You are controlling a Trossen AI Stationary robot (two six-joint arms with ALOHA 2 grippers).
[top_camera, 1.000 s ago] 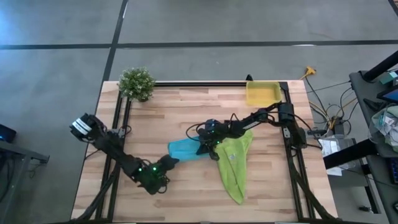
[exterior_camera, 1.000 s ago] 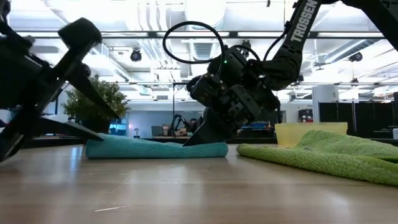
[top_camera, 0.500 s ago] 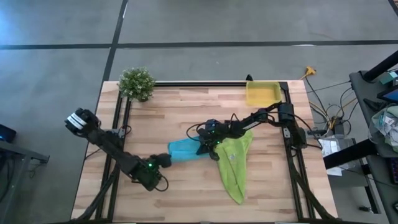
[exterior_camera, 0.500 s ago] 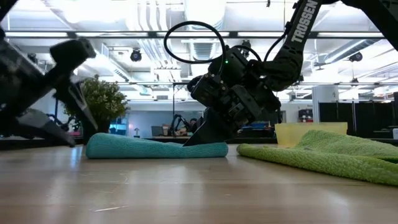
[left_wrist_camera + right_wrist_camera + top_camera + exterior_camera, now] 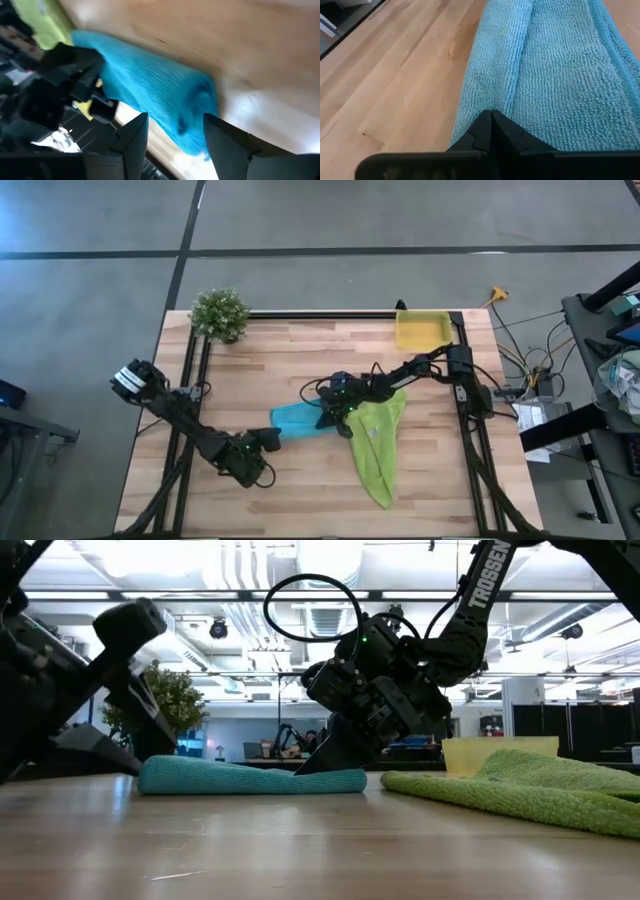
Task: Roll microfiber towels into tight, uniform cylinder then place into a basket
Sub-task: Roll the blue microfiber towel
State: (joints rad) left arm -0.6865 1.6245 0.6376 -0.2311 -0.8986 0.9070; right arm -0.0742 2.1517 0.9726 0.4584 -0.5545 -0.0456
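The turquoise-blue towel [image 5: 298,420] lies rolled along the middle of the table, a long low roll [image 5: 250,778] resting on its underside. My right gripper [image 5: 326,420] is shut, with its tips down on the roll's right part. My left gripper [image 5: 272,437] is open at the roll's left end [image 5: 197,107], one finger on each side of it. The lime-green towel [image 5: 375,445] lies spread out to the right of the roll. Its far end is beside my right arm. The yellow basket [image 5: 422,330] stands at the far right edge. My right gripper presses its shut fingertips [image 5: 491,122] on the top of the blue roll, at the crease [image 5: 520,95] between the rolled part and the flatter layer beside it. It comes slanting down from the table's right side [image 5: 318,762]. The roll stays flat on the table. My left gripper's fingers [image 5: 135,132] flank the roll's left end; I cannot tell whether they touch it.
A small potted plant [image 5: 219,313] stands at the far left corner. Black frame rails run along the table's left, far and right edges [image 5: 300,314]. Bare wood lies in front of the roll and at the near left [image 5: 300,490].
My left gripper has rolled about its own line beside the roll's left end and shifted slightly there. The blue roll, the green towel and my right gripper have kept still.
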